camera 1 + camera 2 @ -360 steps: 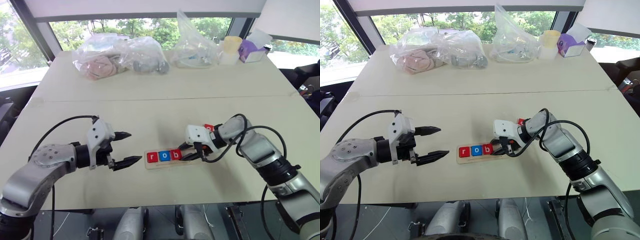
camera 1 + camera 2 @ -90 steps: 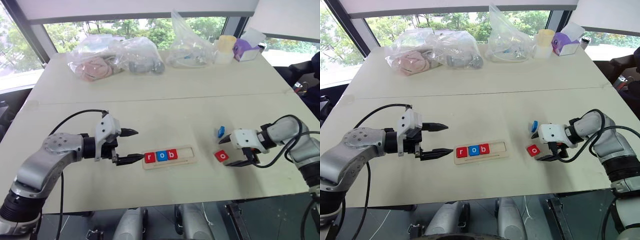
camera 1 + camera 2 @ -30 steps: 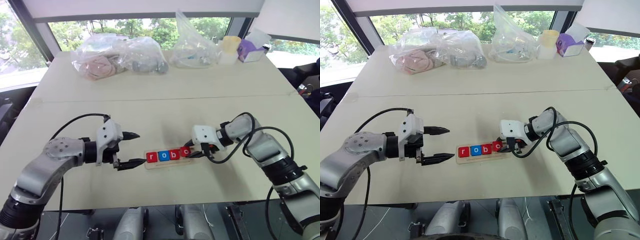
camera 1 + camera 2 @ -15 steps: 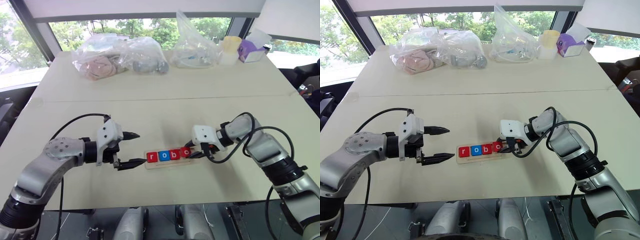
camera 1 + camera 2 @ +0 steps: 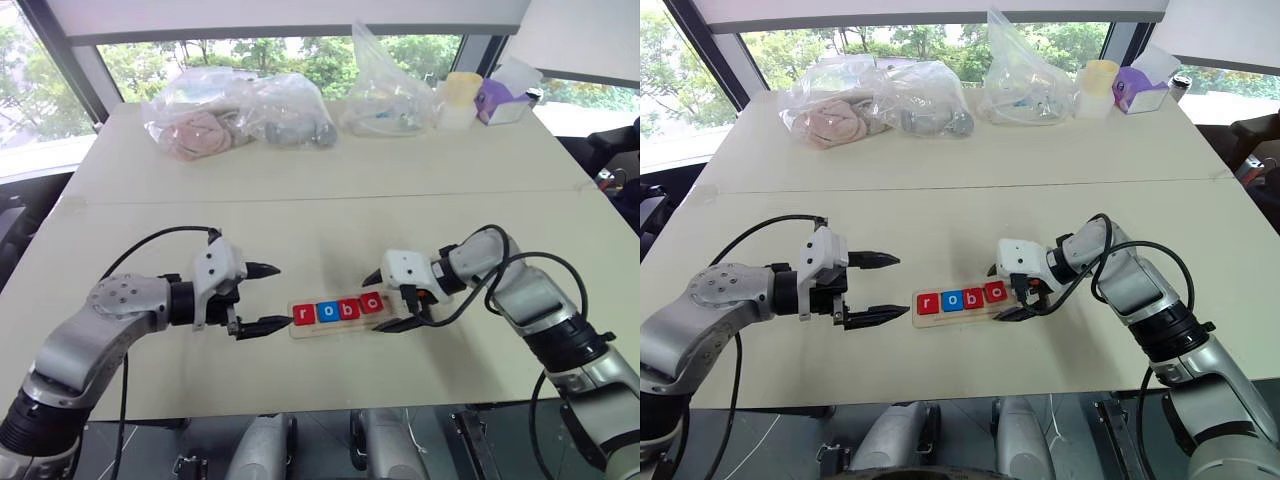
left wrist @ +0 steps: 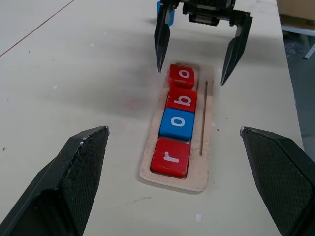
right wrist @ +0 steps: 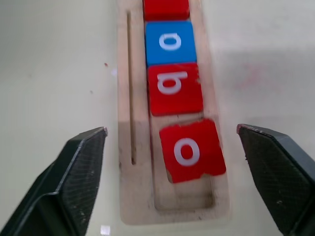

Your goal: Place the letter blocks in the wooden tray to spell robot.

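At the wooden tray [image 5: 345, 318], the right gripper [image 7: 172, 187] has just released the second red o [image 7: 191, 149] (sitting crooked, toward 11 o'clock), leaving only t; the left gripper [image 5: 262, 298] waits released.

The right gripper [image 5: 390, 301], clamped a second ago on the red o block [image 7: 192, 149], has spread its fingers and let go. That block now lies in the tray [image 7: 135, 191] as the fourth tile, slightly askew; three seconds ago it lay on the table well to the right. Twelve seconds ago the tray read only r, o, b.
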`<state>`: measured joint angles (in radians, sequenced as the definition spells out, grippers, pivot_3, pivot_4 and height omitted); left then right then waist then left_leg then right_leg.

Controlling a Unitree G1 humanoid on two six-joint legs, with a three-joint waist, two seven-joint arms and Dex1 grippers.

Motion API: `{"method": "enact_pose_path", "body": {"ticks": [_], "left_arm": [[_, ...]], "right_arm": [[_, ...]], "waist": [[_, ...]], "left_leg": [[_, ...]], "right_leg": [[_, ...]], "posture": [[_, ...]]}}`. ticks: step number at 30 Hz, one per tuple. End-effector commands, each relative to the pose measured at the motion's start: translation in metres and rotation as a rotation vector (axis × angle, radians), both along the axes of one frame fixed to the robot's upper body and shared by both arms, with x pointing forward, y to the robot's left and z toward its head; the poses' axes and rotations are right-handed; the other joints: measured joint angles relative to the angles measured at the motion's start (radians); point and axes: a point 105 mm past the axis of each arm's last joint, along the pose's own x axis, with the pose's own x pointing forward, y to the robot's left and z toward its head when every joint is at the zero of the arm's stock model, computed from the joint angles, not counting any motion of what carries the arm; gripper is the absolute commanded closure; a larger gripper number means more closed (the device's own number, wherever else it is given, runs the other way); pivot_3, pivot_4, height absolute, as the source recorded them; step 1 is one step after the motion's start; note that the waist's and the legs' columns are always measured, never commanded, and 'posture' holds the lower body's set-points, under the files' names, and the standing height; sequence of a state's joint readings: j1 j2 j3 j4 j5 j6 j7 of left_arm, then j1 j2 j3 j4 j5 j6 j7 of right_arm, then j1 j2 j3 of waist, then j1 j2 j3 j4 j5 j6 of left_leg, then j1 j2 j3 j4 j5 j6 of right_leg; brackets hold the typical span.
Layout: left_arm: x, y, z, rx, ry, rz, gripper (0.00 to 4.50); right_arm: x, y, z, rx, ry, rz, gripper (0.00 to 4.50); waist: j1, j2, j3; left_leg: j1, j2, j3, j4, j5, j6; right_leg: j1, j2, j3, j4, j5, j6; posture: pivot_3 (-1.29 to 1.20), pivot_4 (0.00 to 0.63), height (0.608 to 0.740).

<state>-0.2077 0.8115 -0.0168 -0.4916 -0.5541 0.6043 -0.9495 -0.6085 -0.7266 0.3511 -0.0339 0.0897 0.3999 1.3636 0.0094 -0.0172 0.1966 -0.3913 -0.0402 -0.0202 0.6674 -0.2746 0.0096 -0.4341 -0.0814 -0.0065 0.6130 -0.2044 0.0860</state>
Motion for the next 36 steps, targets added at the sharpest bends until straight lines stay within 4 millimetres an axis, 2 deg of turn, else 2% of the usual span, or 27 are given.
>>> {"method": "enact_pose_path", "body": {"ticks": [1, 3, 7, 16, 25, 30, 36], "left_arm": [[0.000, -0.003, 0.007, -0.006, -0.036, -0.010, 0.00], [0.000, -0.003, 0.008, -0.008, -0.036, -0.010, 0.00], [0.000, -0.004, 0.008, -0.011, -0.038, -0.009, 0.00], [-0.001, -0.003, 0.008, -0.006, -0.037, -0.011, 0.00], [0.001, -0.004, 0.009, -0.003, -0.039, -0.021, 0.00], [0.001, -0.004, 0.008, -0.004, -0.039, -0.025, 0.00], [0.002, -0.005, 0.008, -0.007, -0.038, -0.024, 0.00]], "right_arm": [[0.026, 0.002, 0.037, 0.124, -0.142, -0.096, 0.06], [0.036, 0.000, 0.038, 0.123, -0.191, -0.138, 0.06], [0.051, -0.010, 0.022, 0.072, -0.324, -0.189, 0.06], [0.042, -0.016, 0.004, 0.059, -0.340, -0.186, 0.06], [0.034, -0.008, 0.015, 0.115, -0.342, -0.193, 0.06], [0.042, -0.019, 0.029, 0.122, -0.391, -0.265, 0.06], [0.021, -0.034, 0.022, 0.056, -0.315, -0.254, 0.06]], "waist": [[-0.003, 0.000, 0.000], [-0.003, 0.000, 0.000], [0.003, 0.000, 0.000], [-0.002, 0.000, 0.000], [-0.001, 0.000, 0.000], [0.000, 0.000, 0.000], [0.003, 0.000, 0.000]], "left_leg": [[0.000, 0.000, 0.000, 0.000, 0.000, 0.000], [0.000, 0.000, 0.000, 0.000, 0.000, -0.001], [0.000, 0.000, 0.000, 0.000, 0.000, -0.001], [0.000, 0.000, 0.000, 0.000, 0.000, -0.001], [0.000, 0.000, 0.000, 0.000, 0.000, -0.001], [0.000, 0.000, 0.000, 0.000, 0.000, -0.001], [0.000, 0.000, 0.000, 0.000, 0.000, 0.000]], "right_leg": [[0.000, 0.000, 0.000, 0.000, 0.000, 0.000], [0.000, 0.000, 0.000, 0.000, 0.000, -0.001], [0.000, 0.000, 0.000, 0.000, 0.000, 0.000], [0.000, 0.000, 0.000, 0.000, 0.001, 0.000], [0.000, 0.001, -0.001, 0.001, 0.001, 0.001], [0.000, 0.001, -0.001, 0.001, 0.001, 0.000], [0.000, 0.000, -0.001, 0.000, 0.001, 0.001]], "posture": [[0.00, 0.150, 0.725], [0.00, 0.150, 0.725], [0.00, 0.150, 0.725], [0.00, 0.150, 0.725], [0.00, 0.150, 0.725], [0.00, 0.150, 0.725], [0.00, 0.150, 0.725]]}}
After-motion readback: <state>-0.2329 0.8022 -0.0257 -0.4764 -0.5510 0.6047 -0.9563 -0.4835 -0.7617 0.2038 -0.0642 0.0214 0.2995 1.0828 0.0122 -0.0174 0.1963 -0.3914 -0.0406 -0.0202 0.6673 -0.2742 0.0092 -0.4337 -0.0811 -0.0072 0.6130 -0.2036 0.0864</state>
